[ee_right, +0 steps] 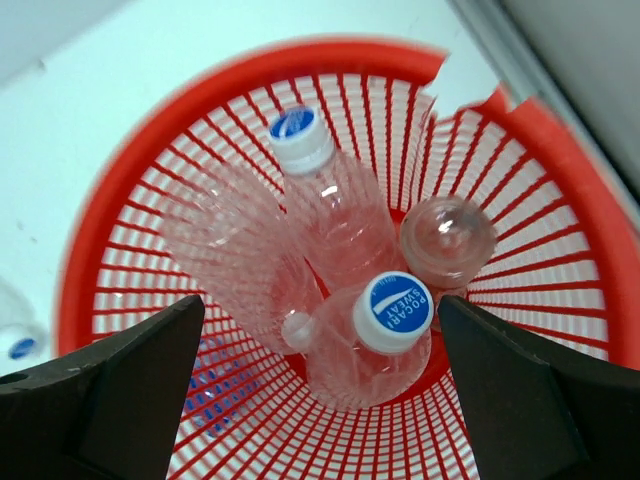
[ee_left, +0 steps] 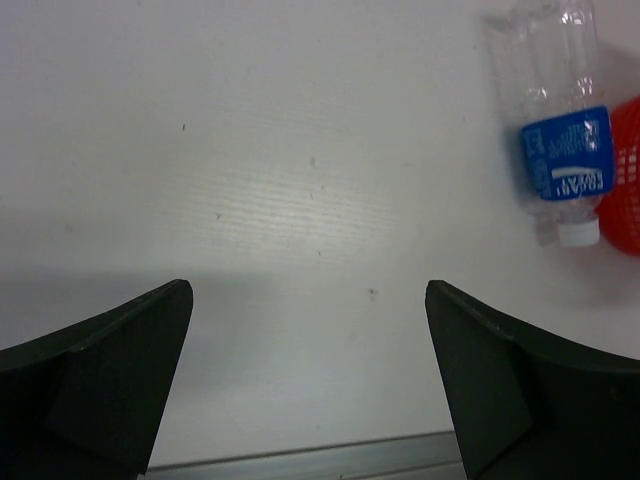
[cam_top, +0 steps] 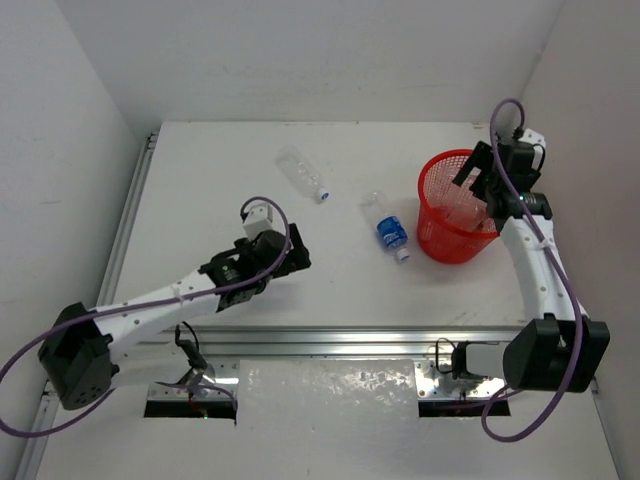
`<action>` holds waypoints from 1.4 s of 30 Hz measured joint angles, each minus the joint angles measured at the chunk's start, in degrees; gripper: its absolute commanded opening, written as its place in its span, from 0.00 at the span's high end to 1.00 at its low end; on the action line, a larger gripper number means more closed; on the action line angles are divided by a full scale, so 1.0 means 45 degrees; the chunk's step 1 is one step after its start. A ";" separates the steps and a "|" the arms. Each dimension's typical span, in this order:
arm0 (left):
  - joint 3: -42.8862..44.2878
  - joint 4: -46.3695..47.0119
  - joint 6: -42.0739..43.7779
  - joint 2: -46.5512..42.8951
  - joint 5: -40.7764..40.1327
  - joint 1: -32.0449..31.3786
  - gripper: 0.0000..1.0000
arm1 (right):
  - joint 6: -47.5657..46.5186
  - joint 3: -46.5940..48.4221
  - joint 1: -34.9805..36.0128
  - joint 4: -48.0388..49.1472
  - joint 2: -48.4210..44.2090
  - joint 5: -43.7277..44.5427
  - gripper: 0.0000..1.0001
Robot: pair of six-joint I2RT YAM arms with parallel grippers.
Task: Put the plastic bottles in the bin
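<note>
Right gripper [ee_right: 320, 305] is hanging straight over the bin [ee_right: 78, 280] with its jaws spread wide and nothing between them. Right under it, inside the bin, several plastic bottles are piling up. One is showing a blue cap [ee_right: 295, 125], one is leaning with a Pocari Sweat cap [ee_right: 395, 310], one is sitting bottom-up [ee_right: 447, 235], and there's a clear one [ee_right: 230, 240] on the left.

Left gripper [ee_left: 309, 290] is hovering well off to the bin's left, jaws fully apart too, gripping nothing. The blue-label bottle [cam_top: 390, 232] is lying just beside the bin's left wall, cap pointing toward the arms. Another clear bottle [cam_top: 303, 172] is lying farther left of the bin, toward the back wall.

Stuff that could bite here, just guessing:
- The blue-label one is hugging the bin, so a finger coming down on that side could be shoving the bin instead.
- Both loose bottles are on their sides and could roll away from an off-centre pinch.
- That mesh bin looks light, so a bump could tip it.
- Both arms working near the bin at once could be clipping each other.
</note>
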 measured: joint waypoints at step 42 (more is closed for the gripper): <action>1.6689 -0.1962 0.2249 1.6961 -0.0287 0.4575 1.00 | 0.2463 -0.6305 0.0515 -0.1180 -1.0224 -1.0486 0.01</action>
